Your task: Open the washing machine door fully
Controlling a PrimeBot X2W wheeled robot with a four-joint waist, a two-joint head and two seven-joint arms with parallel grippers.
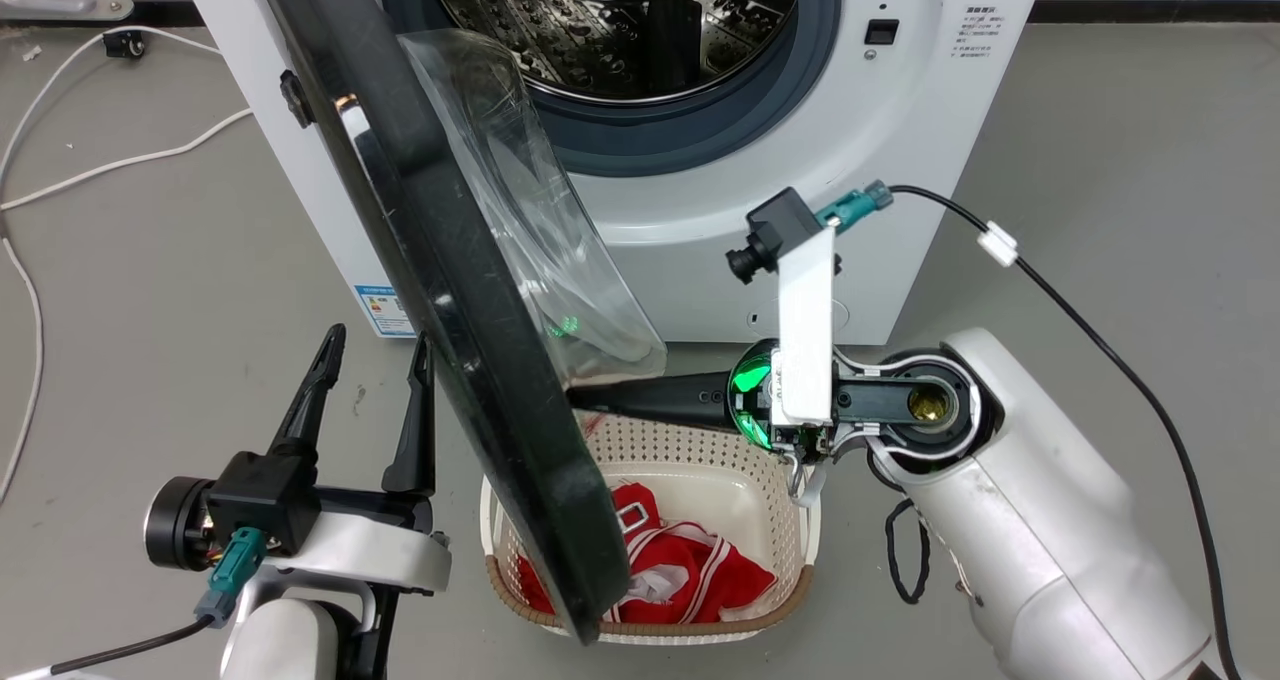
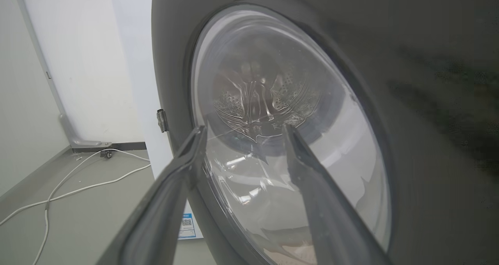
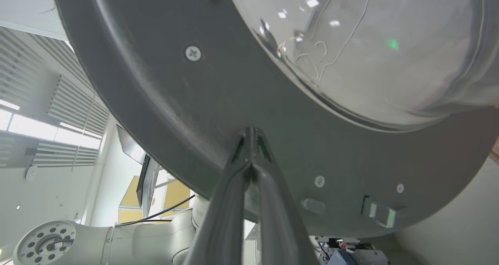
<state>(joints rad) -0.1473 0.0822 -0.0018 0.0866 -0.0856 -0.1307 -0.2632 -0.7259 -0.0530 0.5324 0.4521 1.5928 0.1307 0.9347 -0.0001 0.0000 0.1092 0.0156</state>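
DESK: While the washing machine door (image 1: 450, 290) stands roughly halfway out from the washing machine (image 1: 700, 230) at 12 o'clock, how much of the job is done?

PHOTOGRAPHER: About half, by my reading. From the head camera, the left end effector (image 1: 370, 400) waits at 8 o'clock, fingers spread wide and gripping nothing, just beside the door's glossy outer face. The door runs edge-on from 11 o'clock down to 6, its glass bowl bulging toward the bare steel drum (image 1: 620, 20). At 4 o'clock the right end effector (image 1: 590, 397) is pinched closed and empty, its tips set against the door's grey inner rim. The rest of the swing, out toward 9 o'clock, is left to do.

DESK: And the setting?

PHOTOGRAPHER: A smooth grey floor (image 1: 1100, 160). White cables (image 1: 120, 163) trail at 10 o'clock. A white perforated laundry basket (image 1: 700, 450) holding a red garment (image 1: 690, 570) sits at 6 o'clock, beneath the door's lower edge. The left wrist camera catches a plain white wall (image 2: 78, 62) behind the machine.
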